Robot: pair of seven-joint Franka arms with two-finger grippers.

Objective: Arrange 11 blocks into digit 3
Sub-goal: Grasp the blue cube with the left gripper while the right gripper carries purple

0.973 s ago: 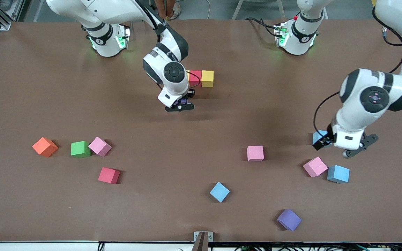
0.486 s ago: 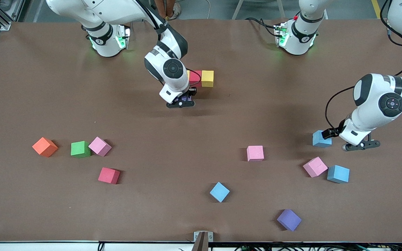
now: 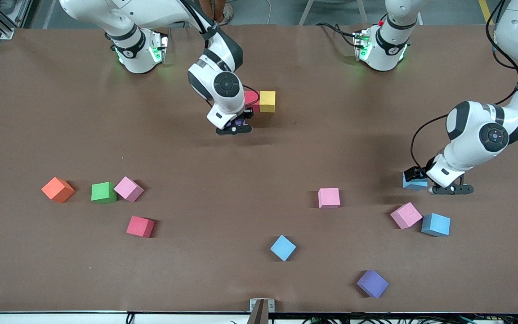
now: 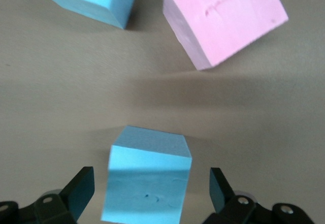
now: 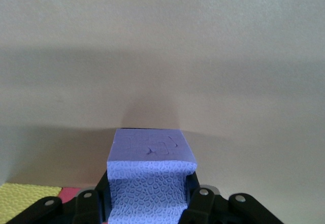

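My right gripper (image 3: 236, 126) is shut on a purple block (image 5: 150, 181) and holds it low over the table, next to a row of a red block (image 3: 252, 100) and a yellow block (image 3: 267, 101). The yellow block (image 5: 25, 194) shows beside the red one in the right wrist view. My left gripper (image 3: 439, 188) is open and low at a light blue block (image 3: 413, 182). In the left wrist view this block (image 4: 147, 183) lies between the open fingertips (image 4: 81, 188), untouched.
Loose blocks: pink (image 3: 406, 215) and light blue (image 3: 435, 224) close to the left gripper, pink (image 3: 328, 198), light blue (image 3: 283, 247), purple (image 3: 372, 283), red (image 3: 140, 226), pink (image 3: 128, 188), green (image 3: 103, 192). An orange cube (image 3: 57, 189) lies toward the right arm's end.
My left gripper has dropped and moved in on the light blue block. My right gripper has carried the purple block closer to the red and yellow row.
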